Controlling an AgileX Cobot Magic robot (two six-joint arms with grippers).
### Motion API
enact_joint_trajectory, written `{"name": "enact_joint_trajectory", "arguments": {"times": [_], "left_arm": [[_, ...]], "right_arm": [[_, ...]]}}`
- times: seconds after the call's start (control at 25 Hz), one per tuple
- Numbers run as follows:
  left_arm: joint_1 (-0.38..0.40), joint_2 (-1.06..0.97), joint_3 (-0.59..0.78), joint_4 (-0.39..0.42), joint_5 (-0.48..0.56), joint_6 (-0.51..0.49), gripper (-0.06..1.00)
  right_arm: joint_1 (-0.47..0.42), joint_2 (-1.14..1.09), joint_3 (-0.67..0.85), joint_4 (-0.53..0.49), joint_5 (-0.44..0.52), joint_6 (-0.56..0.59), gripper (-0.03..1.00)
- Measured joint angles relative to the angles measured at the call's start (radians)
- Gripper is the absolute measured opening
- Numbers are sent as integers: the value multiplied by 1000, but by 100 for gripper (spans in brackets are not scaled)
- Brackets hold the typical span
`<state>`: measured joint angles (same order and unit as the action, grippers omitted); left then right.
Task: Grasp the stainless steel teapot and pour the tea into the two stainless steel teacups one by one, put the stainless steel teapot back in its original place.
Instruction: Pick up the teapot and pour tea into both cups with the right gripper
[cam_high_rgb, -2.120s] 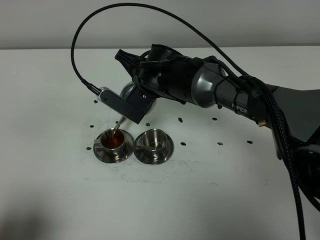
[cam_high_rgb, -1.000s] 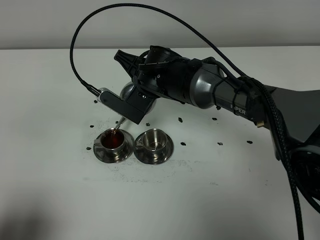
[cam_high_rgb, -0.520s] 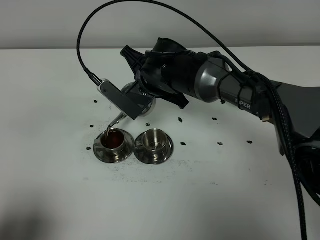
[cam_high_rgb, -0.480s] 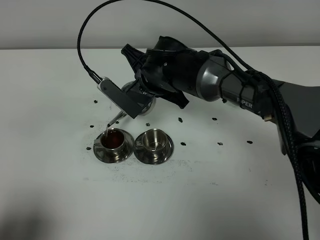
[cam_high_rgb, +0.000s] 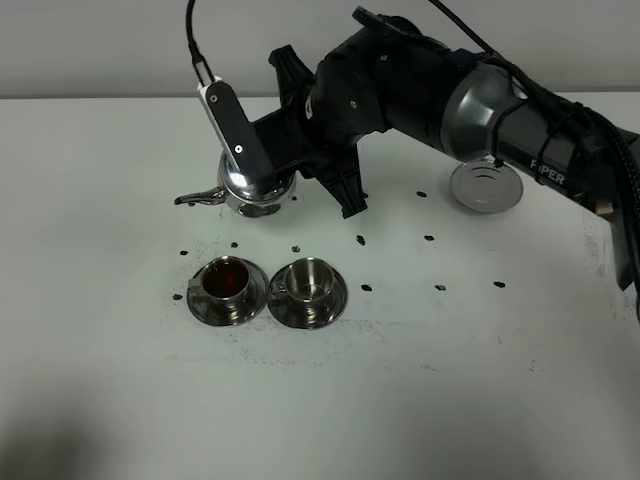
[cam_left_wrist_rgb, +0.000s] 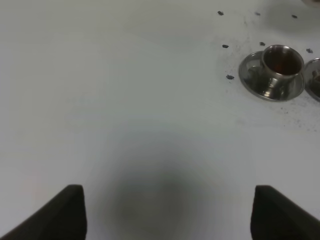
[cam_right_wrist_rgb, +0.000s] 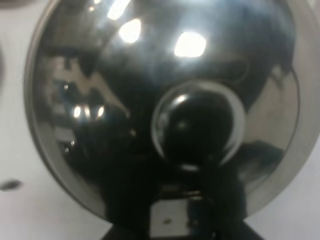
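The stainless steel teapot (cam_high_rgb: 252, 186) hangs nearly level above the table behind the cups, its spout (cam_high_rgb: 195, 198) pointing left. My right gripper (cam_high_rgb: 295, 165) is shut on its handle side, and the domed lid and knob (cam_right_wrist_rgb: 197, 125) fill the right wrist view. Of the two stainless steel teacups on saucers, the left one (cam_high_rgb: 227, 281) holds dark reddish tea (cam_high_rgb: 229, 277). The right one (cam_high_rgb: 307, 280) looks empty. The left wrist view shows the filled cup (cam_left_wrist_rgb: 282, 61) far ahead of my left gripper (cam_left_wrist_rgb: 170, 212), whose fingers stand apart over bare table.
A round steel disc (cam_high_rgb: 487, 187) lies on the table at the back right, under the right arm (cam_high_rgb: 500, 100). Small dark specks (cam_high_rgb: 439, 287) are scattered around the cups. A black cable (cam_high_rgb: 195, 50) loops up from the wrist camera.
The teapot has swung back from its tilt over the left cup to nearly level and moved up and away from it. The stream of tea has stopped. The steel disc has come into sight.
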<state>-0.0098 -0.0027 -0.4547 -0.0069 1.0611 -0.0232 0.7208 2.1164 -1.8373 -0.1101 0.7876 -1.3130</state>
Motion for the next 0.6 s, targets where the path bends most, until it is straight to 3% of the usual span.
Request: {"name": "enact_joint_trajectory", "arguments": {"times": [0.16, 0.4, 0.6], "left_arm": [[0, 0, 0, 0, 0, 0, 65], [0, 0, 0, 0, 0, 0, 65], [0, 0, 0, 0, 0, 0, 65]], "right_arm": [[-4, -42, 6, 128, 55, 129, 18], [46, -180, 142, 223, -10, 271, 18], [108, -230, 250, 302, 14, 352, 18]]}}
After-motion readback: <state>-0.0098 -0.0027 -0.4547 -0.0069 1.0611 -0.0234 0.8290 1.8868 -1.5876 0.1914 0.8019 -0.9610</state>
